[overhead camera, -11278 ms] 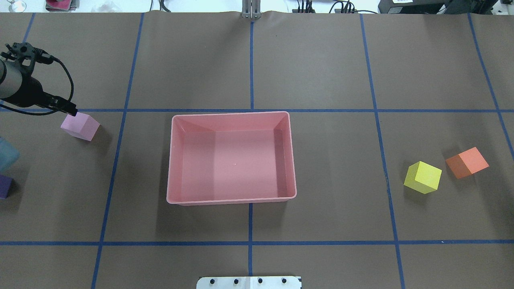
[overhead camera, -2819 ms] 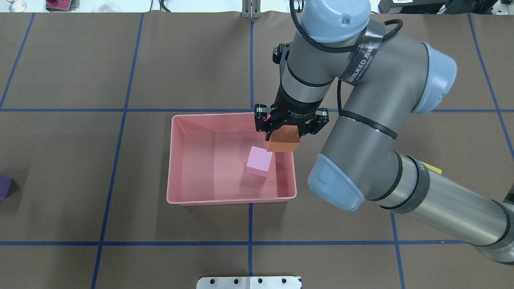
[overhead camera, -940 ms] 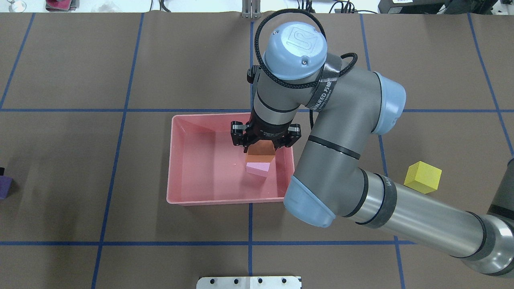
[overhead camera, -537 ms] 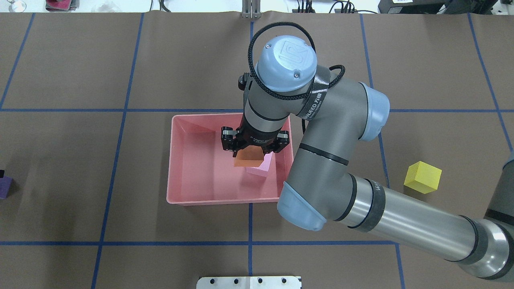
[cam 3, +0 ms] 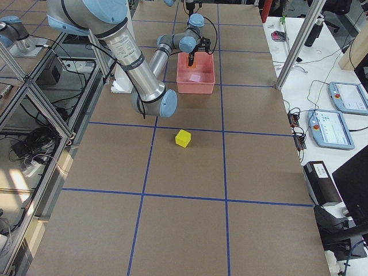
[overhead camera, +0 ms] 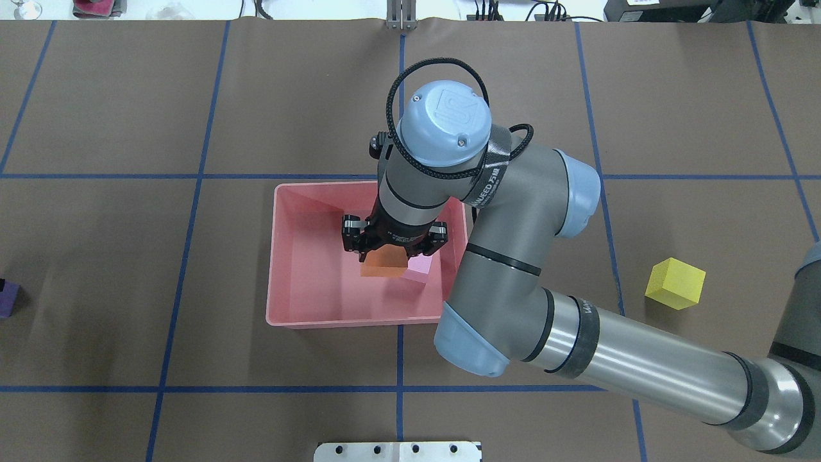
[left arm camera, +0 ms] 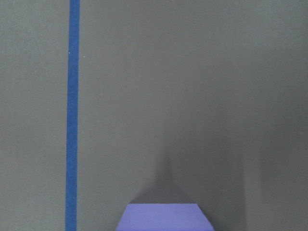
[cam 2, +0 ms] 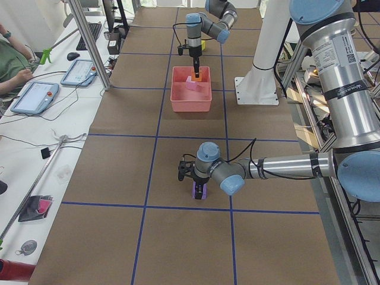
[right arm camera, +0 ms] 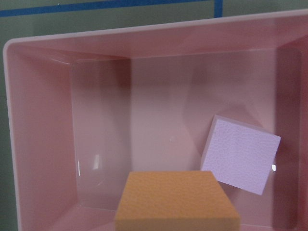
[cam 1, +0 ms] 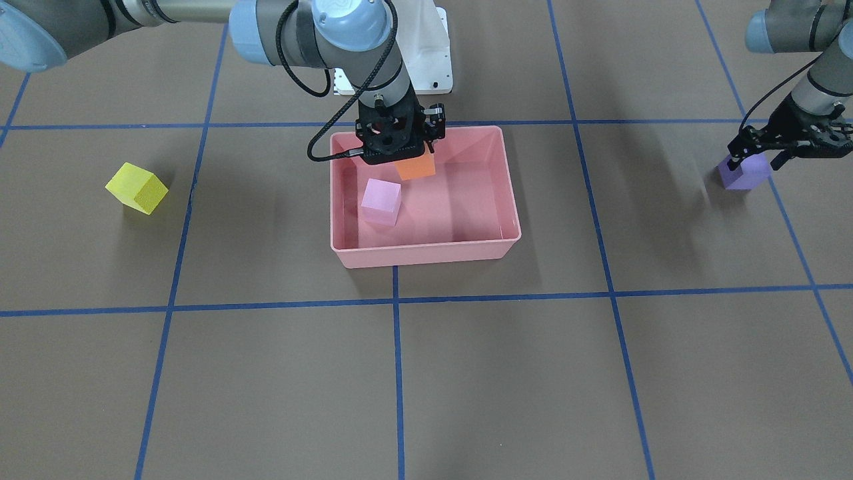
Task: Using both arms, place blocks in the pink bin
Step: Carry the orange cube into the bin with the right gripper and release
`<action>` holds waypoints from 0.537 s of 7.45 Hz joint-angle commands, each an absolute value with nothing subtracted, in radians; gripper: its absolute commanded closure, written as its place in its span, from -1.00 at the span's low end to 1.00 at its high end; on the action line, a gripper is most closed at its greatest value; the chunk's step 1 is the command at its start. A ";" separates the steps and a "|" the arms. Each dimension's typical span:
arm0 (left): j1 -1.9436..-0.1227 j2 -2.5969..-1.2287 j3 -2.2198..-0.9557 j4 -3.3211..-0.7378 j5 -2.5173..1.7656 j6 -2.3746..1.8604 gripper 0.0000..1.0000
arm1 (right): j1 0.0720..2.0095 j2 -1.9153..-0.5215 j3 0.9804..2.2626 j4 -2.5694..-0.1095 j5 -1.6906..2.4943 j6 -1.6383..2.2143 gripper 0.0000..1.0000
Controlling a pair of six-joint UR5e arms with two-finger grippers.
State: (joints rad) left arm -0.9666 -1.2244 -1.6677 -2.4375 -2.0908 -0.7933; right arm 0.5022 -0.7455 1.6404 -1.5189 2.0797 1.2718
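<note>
My right gripper (overhead camera: 387, 255) is shut on the orange block (overhead camera: 383, 264) and holds it over the pink bin (overhead camera: 277, 256), well above its floor; the right wrist view shows the block (right arm camera: 175, 199) over the bin's bottom. The pink-lilac block (overhead camera: 419, 267) lies in the bin right beside it, and shows in the front view (cam 1: 380, 200). The yellow block (overhead camera: 675, 283) sits on the table at the right. My left gripper (cam 1: 754, 160) is open, its fingers astride the top of the purple block (cam 1: 743, 175) at the far left; the left wrist view shows the block (left arm camera: 163, 217).
Brown table cover with blue tape grid lines (overhead camera: 192, 176). The white pedestal base (cam 1: 430, 60) stands just behind the bin on the robot's side. My right arm's forearm (overhead camera: 628, 366) stretches across the table's right half, near the yellow block.
My right gripper has carried the orange block leftward and toward the robot's side over the bin, lowering beside the pink-lilac block. The purple block has not moved.
</note>
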 commanded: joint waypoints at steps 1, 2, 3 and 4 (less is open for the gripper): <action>-0.962 -1.220 -1.667 -2.437 -2.091 -0.795 -0.79 | 0.492 -0.681 1.559 -1.496 2.068 1.292 1.00; -0.962 -1.218 -1.669 -2.437 -2.091 -0.795 0.13 | 0.492 -0.681 1.557 -1.490 2.068 1.302 -0.24; -0.962 -1.218 -1.669 -2.444 -2.091 -0.807 0.99 | 0.492 -0.683 1.557 -1.474 2.066 1.314 -0.99; -0.962 -1.218 -1.669 -2.450 -2.091 -0.855 1.00 | 0.492 -0.681 1.557 -1.456 2.068 1.348 -1.00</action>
